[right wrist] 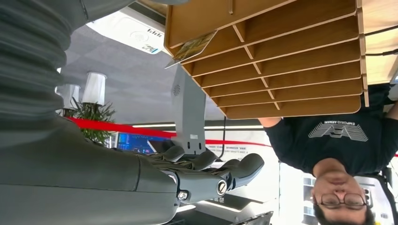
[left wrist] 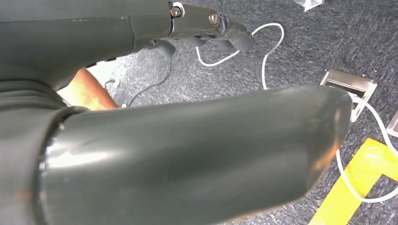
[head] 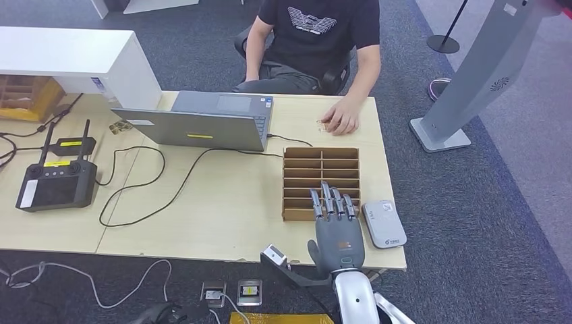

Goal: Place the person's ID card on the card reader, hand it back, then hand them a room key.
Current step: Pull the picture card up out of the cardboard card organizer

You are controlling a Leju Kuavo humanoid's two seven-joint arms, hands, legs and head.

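The pale wooden table [head: 222, 209] carries an open grey laptop [head: 202, 121], a slotted brown wooden organizer [head: 317, 169], a flat grey card reader [head: 384, 225], and a black handheld controller [head: 57, 182].

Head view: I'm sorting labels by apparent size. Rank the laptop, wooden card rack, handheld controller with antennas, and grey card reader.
1. Laptop, clearly largest.
2. Wooden card rack.
3. Handheld controller with antennas, close to the rack; that order is unsure.
4. Grey card reader, smallest.

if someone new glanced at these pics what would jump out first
Probably the robot's right hand, raised with fingers extended over the near edge of the wooden slotted rack, the white card reader just beside it. Across the table, a person's hand rests on a small card by the open laptop.
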